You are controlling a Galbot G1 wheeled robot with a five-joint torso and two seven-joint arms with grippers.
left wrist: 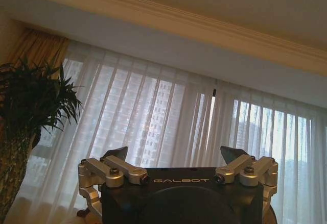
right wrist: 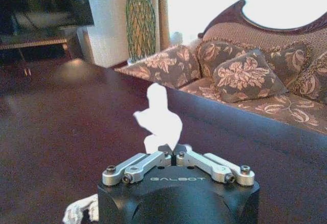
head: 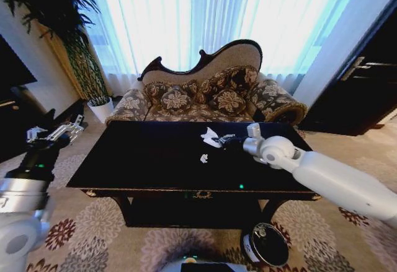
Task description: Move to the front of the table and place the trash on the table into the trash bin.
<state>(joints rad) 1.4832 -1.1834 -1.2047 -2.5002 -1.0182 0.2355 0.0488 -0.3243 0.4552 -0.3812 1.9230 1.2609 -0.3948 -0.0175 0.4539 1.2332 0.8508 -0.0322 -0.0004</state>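
Right pincer (right wrist: 174, 156) clamped on white tissue (right wrist: 159, 117) above table (head: 136, 160); paper scrap (head: 203, 158) nearby; left pincer (left wrist: 173, 158) apart.

On the glossy black desk (head: 155, 160) we see crumpled white tissue (right wrist: 159, 117) pinched by bare-metal fingers (right wrist: 143, 164).

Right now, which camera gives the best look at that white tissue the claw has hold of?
The right wrist view: the tissue stands close up, pinched in the shut right claw over the table. The head view shows the tissue small and far off at that claw. The left wrist view faces the curtains instead.
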